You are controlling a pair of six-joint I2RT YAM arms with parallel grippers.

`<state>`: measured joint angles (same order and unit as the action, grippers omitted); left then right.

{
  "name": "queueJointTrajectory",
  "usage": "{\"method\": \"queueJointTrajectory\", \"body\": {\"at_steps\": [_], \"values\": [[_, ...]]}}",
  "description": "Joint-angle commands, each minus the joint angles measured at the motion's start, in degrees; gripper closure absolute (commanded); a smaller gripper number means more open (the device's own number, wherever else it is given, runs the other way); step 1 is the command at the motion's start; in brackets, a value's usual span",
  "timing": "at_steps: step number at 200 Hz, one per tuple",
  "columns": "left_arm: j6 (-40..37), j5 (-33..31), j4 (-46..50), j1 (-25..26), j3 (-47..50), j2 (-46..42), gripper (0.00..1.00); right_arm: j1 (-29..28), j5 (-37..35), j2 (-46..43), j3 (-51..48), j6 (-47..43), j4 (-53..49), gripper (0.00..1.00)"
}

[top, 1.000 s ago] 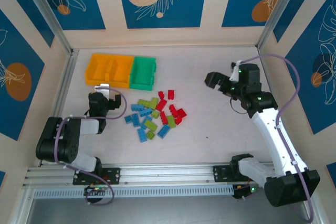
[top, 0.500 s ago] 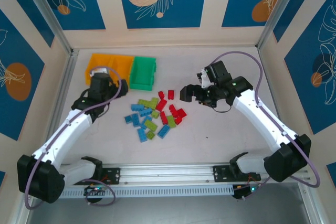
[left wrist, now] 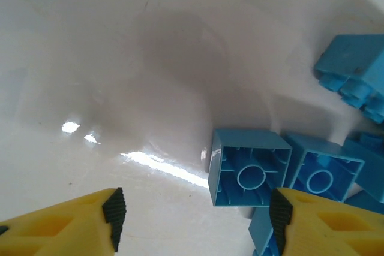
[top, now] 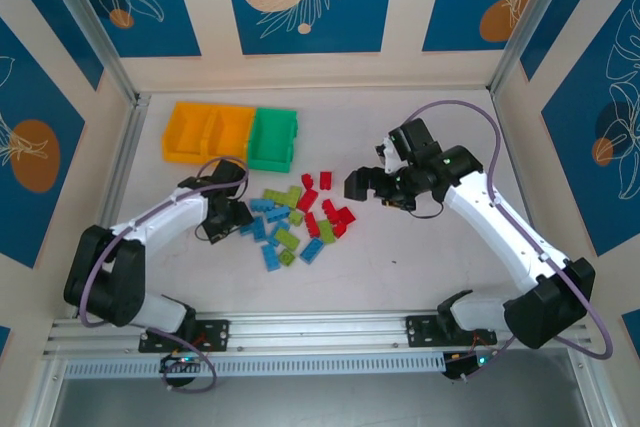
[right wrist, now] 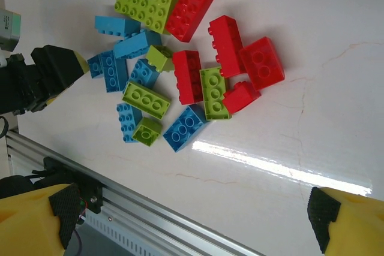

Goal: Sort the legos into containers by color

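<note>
Bricks [top: 295,217] in red, light blue and lime green lie in one loose pile on the white table [top: 420,257], none of them in a bin. Three open bins stand in a joined row behind the pile and to its left: two orange ones [top: 210,132], then a green one [top: 272,139], which is the nearest to the pile.

The left gripper [top: 236,218] sits low at the pile's left edge, where the blue bricks gather. Its wrist camera shows the yellow jaws spread apart [left wrist: 197,217], with an upturned blue brick [left wrist: 249,175] lying hollow side up just ahead of them, nearer the right-hand finger [left wrist: 279,215]. A second upturned blue brick [left wrist: 321,175] lies against the first one. Whether a finger touches either brick cannot be told.

The right gripper [top: 360,182] hangs above the pile's right side, by the red bricks [top: 325,207]. Its jaws are spread wide [right wrist: 192,214] and hold nothing. From its wrist camera the pile lies below, with red bricks [right wrist: 192,10], lime green bricks [right wrist: 144,4] and blue bricks [right wrist: 183,127] mingled and touching.
</note>
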<state>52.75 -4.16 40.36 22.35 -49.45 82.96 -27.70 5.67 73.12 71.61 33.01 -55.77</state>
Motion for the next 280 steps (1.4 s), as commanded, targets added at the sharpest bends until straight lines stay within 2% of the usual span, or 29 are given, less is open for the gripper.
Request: {"method": "queueJointTrajectory", "body": {"at_steps": [1,34,89,122,160,178,193,216,234,280], "values": [[1.63,2.66,0.69,-0.08,-1.54,1.07,0.36,-0.36,-0.44,-1.64,-1.17,0.75,-2.18,0.01],[0.03,5.07,-1.13,-0.06,-2.55,4.82,0.34,-0.42,-0.44,-2.18,-2.38,1.26,-2.22,0.01],[-1.59,5.4,-1.42,-0.42,-3.79,9.35,0.33,-0.35,-1.1,-2.56,-2.05,1.09,-3.01,0.01],[-1.85,5.32,-1.03,-0.61,-4.73,11.32,0.49,-0.34,-1.62,-3.0,-1.6,1.08,-3.45,0.01],[-2.48,3.66,2.7,-0.79,-6.0,11.69,0.59,-0.39,-1.59,-3.08,-0.7,1.18,-3.55,0.01],[-2.9,3.34,4.09,-1.23,-6.65,10.33,0.69,-0.42,-1.61,-3.07,-0.11,1.15,-3.48,0.01],[-3.63,2.12,5.71,-2.09,-8.7,7.18,0.72,-0.42,-1.94,-3.07,0.67,1.15,-3.88,0.01],[-6.08,0.25,9.12,-6.37,-15.33,3.02,0.74,-0.34,-2.33,-3.4,1.76,1.09,-3.87,0.01],[-8.93,-0.23,9.66,-11.14,-22.19,3.41,0.74,-0.33,-2.83,-3.43,2.36,1.18,-3.24,0.01],[-12.67,0.72,10.83,-23.03,-46.7,20.04,0.74,-0.07,-3.2,-2.74,3.42,1.43,-3.09,0.01]]}}
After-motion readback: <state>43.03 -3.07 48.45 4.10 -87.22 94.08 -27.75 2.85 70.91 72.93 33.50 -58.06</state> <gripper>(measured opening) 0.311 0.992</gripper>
